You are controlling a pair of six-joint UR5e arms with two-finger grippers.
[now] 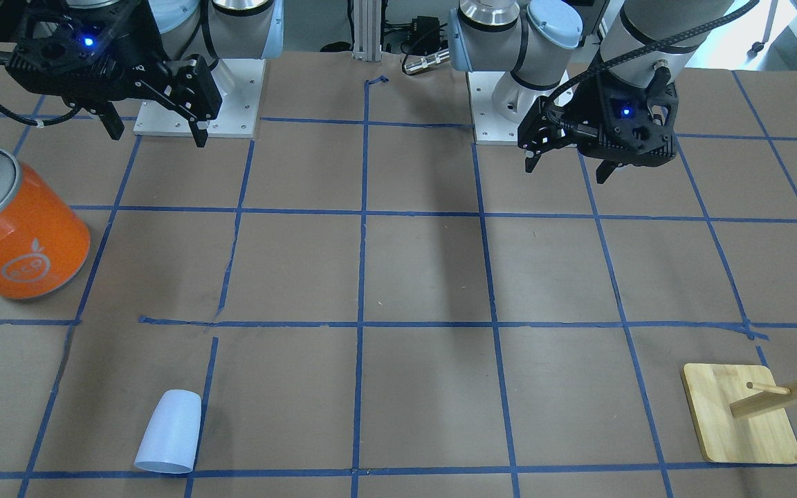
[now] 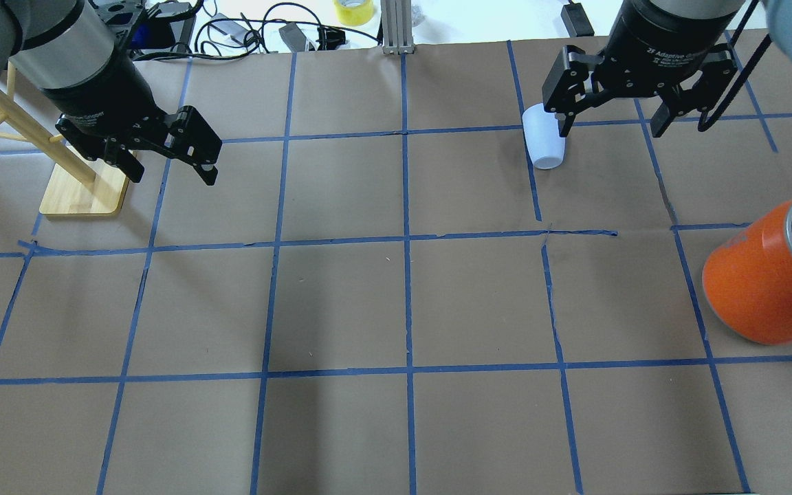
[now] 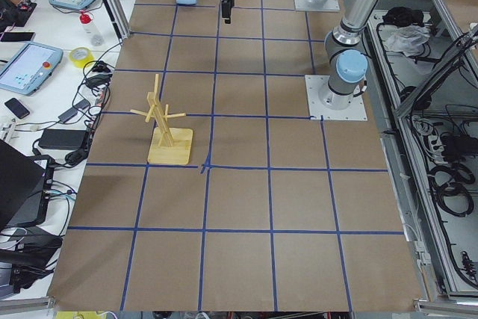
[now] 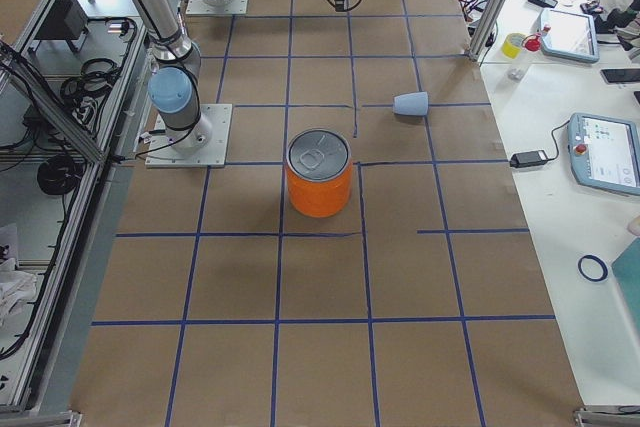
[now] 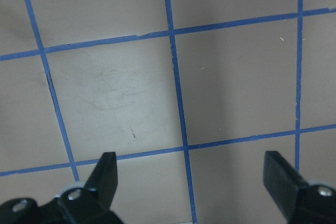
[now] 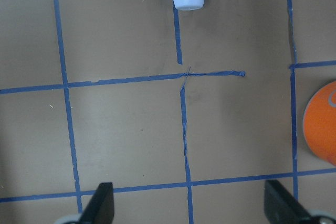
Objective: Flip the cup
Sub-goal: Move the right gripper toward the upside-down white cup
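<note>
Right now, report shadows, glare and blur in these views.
Front-facing: a soft dark shadow band crosses the table centre; the can has a silver top that reflects light; the cup is sharp. Overhead: even light, faint shadow lower left. Right wrist: cup cropped by the top edge, no blur.

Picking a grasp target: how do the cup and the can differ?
The cup lies on its side; the can stands upright. The cup is pale blue and far smaller; the can is orange with a silver top. Both sit untouched on the table.
</note>
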